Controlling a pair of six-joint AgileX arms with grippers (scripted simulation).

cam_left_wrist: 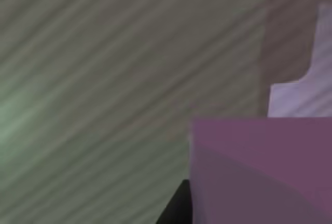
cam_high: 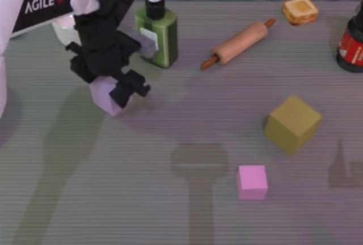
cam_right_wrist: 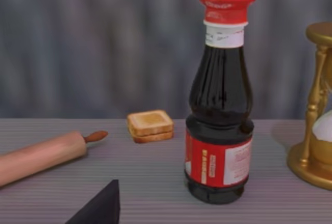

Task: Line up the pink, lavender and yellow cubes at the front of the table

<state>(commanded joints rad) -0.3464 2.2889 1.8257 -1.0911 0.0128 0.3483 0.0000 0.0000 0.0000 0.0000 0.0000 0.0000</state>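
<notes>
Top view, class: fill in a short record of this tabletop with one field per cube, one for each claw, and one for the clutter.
lavender cube: left side of the table, under the left claw
pink cube: front, right of centre
yellow cube: right side, behind the pink cube
left claw: around the lavender cube
right claw: not seen from above
clutter: green pump bottle, rolling pin, toast block, dark sauce bottle

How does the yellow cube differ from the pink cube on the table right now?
The dull mustard-yellow cube is clearly larger than the bright pink cube. The yellow one sits turned at an angle; the pink one lies nearly square to the table edges. The yellow one is farther back and right. Both are plain matte cubes resting free, untouched by either tool.
</notes>
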